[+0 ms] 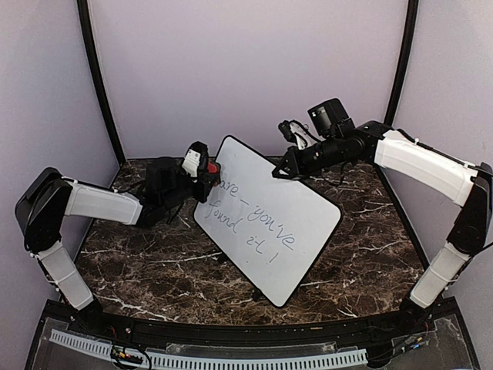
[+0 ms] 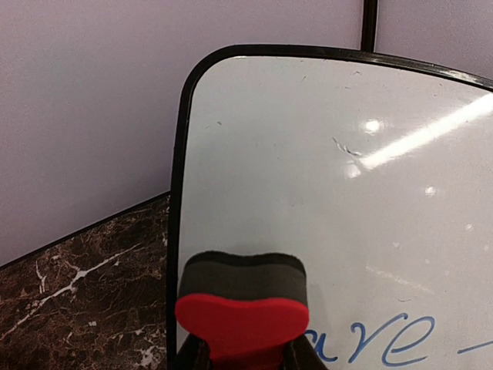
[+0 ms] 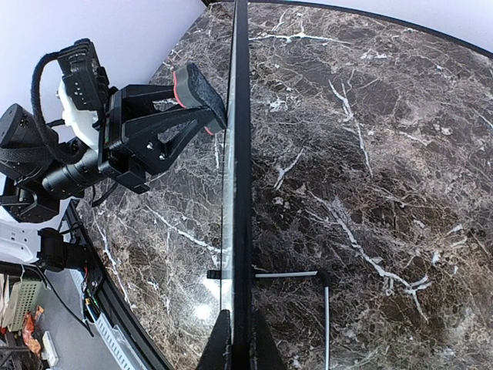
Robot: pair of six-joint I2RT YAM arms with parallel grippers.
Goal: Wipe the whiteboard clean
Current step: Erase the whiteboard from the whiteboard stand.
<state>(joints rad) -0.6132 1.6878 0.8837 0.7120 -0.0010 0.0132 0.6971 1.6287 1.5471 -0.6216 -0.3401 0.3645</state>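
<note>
Our left gripper (image 3: 196,104) pinches the red eraser (image 2: 243,316), whose dark felt presses on the whiteboard (image 1: 269,223) just ahead, above the blue writing. Our right gripper (image 3: 236,351) is clamped tight on the whiteboard's edge. The board stands tilted on the marble table (image 1: 139,270).

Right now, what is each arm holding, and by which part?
Left gripper holds the red eraser by its red back, felt towards the whiteboard. Right gripper clamps the whiteboard's rim at its upper edge.

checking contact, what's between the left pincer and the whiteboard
Only the red eraser, held in the left pincer, its dark felt against the whiteboard, seen edge-on in the right wrist view.
</note>
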